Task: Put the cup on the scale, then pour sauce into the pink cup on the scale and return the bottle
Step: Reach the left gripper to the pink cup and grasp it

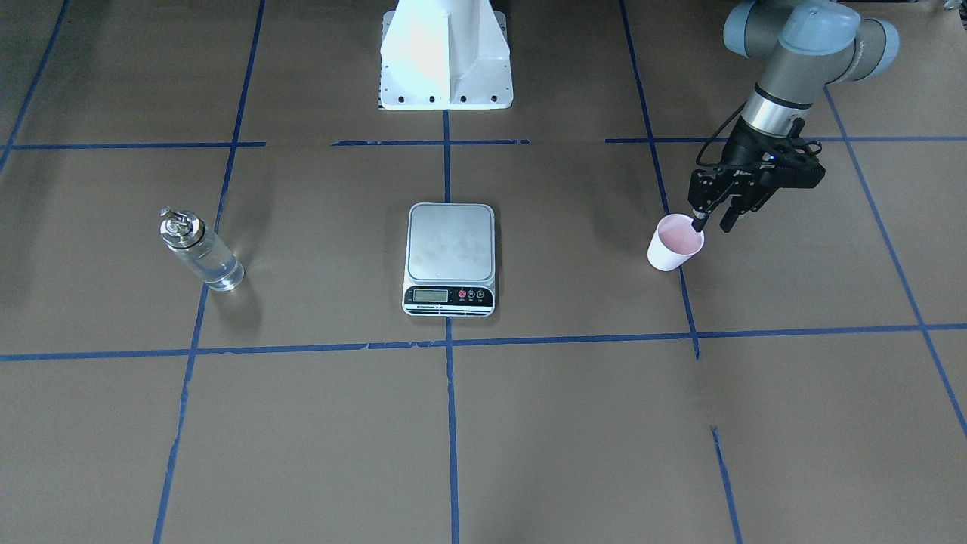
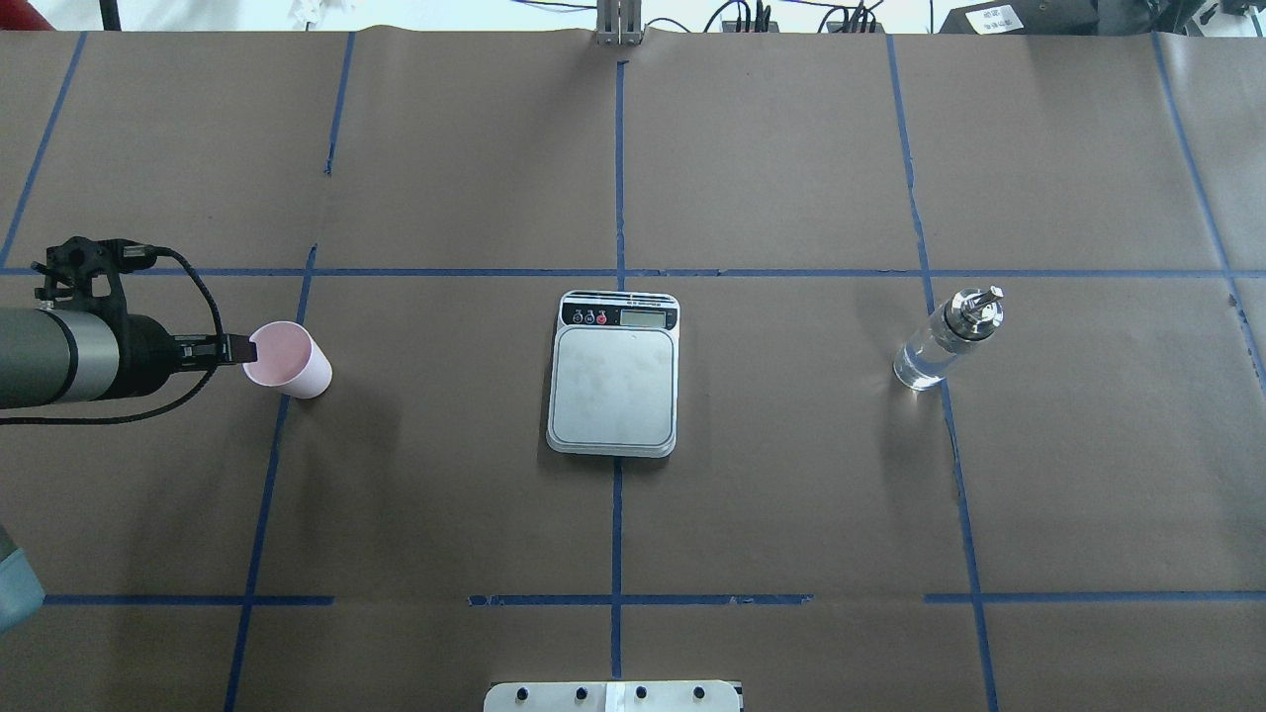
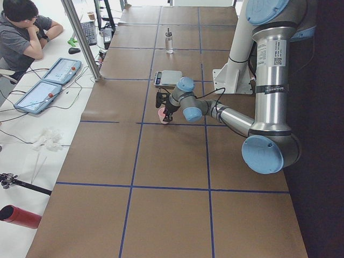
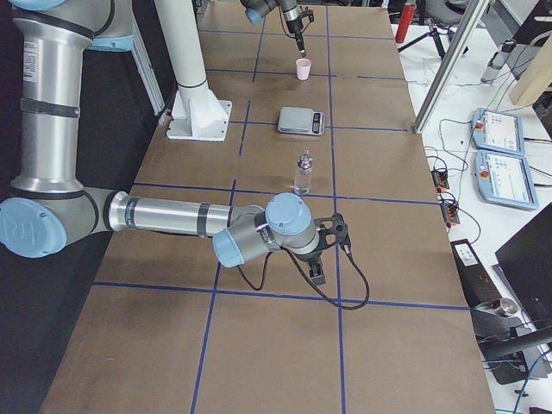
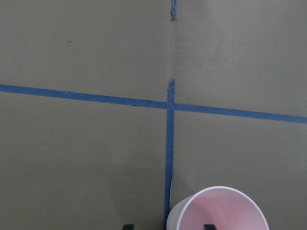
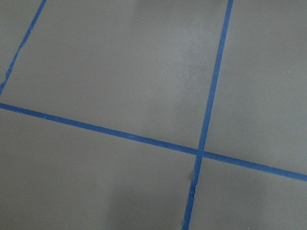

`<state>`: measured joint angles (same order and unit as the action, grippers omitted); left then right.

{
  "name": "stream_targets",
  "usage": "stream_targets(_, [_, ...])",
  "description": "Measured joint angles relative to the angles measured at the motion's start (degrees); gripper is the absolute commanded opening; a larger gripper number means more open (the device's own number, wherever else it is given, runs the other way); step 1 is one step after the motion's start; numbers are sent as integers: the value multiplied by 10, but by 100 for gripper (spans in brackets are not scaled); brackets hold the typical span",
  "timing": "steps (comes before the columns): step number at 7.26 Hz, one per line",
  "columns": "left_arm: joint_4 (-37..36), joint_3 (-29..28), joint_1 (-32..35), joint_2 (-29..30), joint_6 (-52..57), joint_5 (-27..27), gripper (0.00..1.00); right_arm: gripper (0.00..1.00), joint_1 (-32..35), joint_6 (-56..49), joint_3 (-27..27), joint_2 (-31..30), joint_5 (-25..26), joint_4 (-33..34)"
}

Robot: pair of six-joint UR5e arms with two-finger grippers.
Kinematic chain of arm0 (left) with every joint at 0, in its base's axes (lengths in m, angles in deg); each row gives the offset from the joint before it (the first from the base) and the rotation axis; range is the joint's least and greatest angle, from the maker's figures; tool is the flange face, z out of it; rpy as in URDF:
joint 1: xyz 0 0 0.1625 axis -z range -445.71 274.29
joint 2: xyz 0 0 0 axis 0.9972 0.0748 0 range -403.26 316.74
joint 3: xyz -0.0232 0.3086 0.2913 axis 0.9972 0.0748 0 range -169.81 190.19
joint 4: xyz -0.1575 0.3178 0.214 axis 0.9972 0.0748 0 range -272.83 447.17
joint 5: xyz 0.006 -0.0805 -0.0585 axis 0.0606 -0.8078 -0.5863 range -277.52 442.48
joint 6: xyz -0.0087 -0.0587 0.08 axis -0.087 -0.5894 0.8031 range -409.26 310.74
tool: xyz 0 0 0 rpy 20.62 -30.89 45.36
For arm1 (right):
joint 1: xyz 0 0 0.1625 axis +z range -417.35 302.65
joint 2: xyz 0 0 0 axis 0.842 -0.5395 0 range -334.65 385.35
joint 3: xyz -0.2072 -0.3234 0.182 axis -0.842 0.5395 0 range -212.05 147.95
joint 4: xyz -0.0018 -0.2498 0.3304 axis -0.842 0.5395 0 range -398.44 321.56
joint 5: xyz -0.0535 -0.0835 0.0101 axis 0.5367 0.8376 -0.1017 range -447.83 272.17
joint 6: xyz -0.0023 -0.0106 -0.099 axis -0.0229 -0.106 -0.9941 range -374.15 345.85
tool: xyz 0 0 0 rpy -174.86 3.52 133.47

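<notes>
The bench [image 2: 791,494] is covered in brown paper and divided into squares by blue tape lines [image 2: 618,514]. A white side table with two tablets [image 3: 51,83] stands beyond its far edge, and one operator [image 3: 21,32] sits there.

My left arm enters from the left edge, wrist tilted downward. My left claw [image 1: 712,226] is spread, one finger inside and one outside the rim of the small tapered pale-pink paper cup [image 2: 292,361]. The cup stands upright on the paper near the left edge.

My right arm lies low and extended near the right edge. I cannot tell whether my right claw [image 4: 317,274] is spread or closed.

Count:
- One cup.
- One flat silver-grey kitchen scale [image 2: 614,381], at bench centre, platform bare.
- One slim clear glass bottle [image 2: 945,341] with silver pourer cap, upright toward the right edge, holding clear sauce [image 2: 920,364].
</notes>
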<state>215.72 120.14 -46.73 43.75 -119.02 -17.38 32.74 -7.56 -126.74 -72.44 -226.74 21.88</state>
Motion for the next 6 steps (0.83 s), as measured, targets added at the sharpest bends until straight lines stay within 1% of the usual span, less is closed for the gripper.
stream_targets(1, [-2, -3, -7, 1, 0, 5, 21, 100, 0, 0, 0, 0, 0, 0])
stream_targets(2, [-5, -7, -11, 5, 0, 7, 0, 100, 0, 0, 1, 0, 0, 0])
stream_targets(4, [-26, -12, -13, 23, 0, 8, 0, 100, 0, 0, 1, 0, 0, 0])
stream_targets(6, [-63, -10, -14, 55, 5, 6, 0, 100, 0, 0, 1, -1, 0, -1])
